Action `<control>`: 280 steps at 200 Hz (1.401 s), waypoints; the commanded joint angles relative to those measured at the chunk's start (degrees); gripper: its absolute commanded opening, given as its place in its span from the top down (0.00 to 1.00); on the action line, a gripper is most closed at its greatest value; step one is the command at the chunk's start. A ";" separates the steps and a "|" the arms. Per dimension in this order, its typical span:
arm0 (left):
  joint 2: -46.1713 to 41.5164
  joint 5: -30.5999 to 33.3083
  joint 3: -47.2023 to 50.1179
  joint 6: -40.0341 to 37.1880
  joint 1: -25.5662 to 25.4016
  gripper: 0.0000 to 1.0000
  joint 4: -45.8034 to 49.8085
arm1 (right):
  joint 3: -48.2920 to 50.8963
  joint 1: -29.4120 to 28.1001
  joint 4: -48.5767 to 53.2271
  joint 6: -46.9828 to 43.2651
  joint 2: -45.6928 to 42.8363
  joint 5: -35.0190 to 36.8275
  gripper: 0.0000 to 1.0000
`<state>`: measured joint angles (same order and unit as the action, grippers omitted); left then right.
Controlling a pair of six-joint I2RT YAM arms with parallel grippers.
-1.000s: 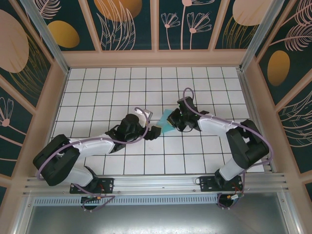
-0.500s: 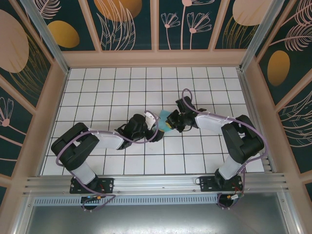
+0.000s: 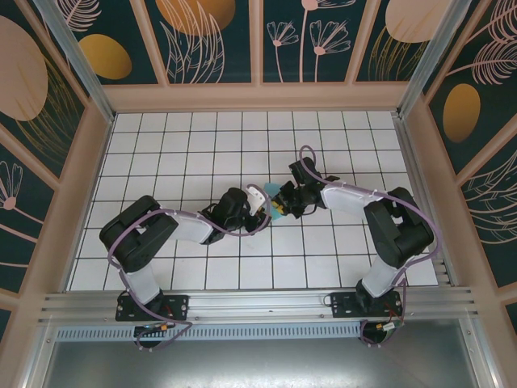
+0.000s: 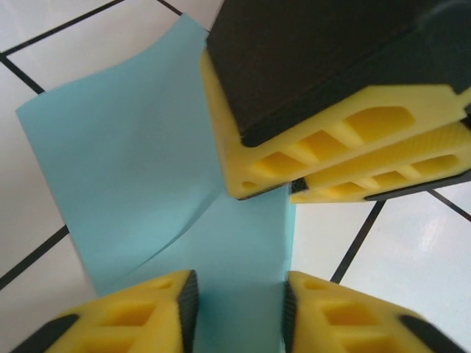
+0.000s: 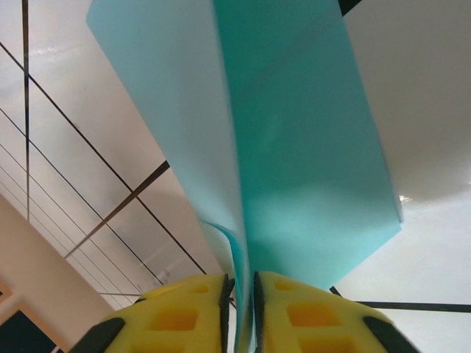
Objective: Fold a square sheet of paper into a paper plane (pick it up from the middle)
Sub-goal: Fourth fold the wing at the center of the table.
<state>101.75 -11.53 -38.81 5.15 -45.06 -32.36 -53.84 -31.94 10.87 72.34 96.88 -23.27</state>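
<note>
The square sheet of paper [image 3: 279, 213] is light blue, folded and creased, and is held up over the middle tiles between the two grippers. My right gripper [image 3: 282, 201] comes from the right. In the right wrist view its jaws [image 5: 241, 309] stand slightly open around the paper's [image 5: 309, 169] folded edge, and the layers rise out from between them. My left gripper [image 3: 268, 207] reaches in from the left. In the left wrist view its jaws [image 4: 240, 316] stand apart, and a flap of paper [image 4: 132, 162] spans the gap between them. The right gripper's yellow fingers [image 4: 316, 140] sit just beyond.
White gridded tabletop [image 3: 202, 145] with dark patterned walls in pink frames [image 3: 258, 97] around it. Both arms stretch inward, their wrists nearly touching at the centre. A metal rail [image 3: 258, 303] with the arm bases runs along the near edge.
My left arm has swung right up to the paper, and its jaws have narrowed around a flap. My right gripper has barely moved.
</note>
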 commanded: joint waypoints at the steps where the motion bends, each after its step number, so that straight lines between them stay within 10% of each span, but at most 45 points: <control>1: 0.41 -0.12 -0.61 -0.98 -0.29 0.68 -0.38 | -1.46 0.30 2.37 -0.17 1.02 -0.72 0.77; 90: -0.11 -0.60 0.66 2.76 -0.29 0.86 -1.58 | 2.32 6.35 -1.01 -7.40 -7.18 1.30 0.46; 171: -5.11 -2.91 6.10 24.93 0.80 0.86 -7.72 | 17.69 5.56 -23.21 -18.25 -13.03 -0.37 0.52; 280: -3.92 -3.98 9.72 39.39 1.39 0.86 -14.91 | 12.34 1.27 -25.02 -23.94 -2.97 -6.47 0.56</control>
<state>97.73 -13.76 -29.34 40.49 -44.21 -44.01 -39.51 -30.24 -11.66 51.22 92.03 -26.55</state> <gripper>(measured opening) 0.139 0.442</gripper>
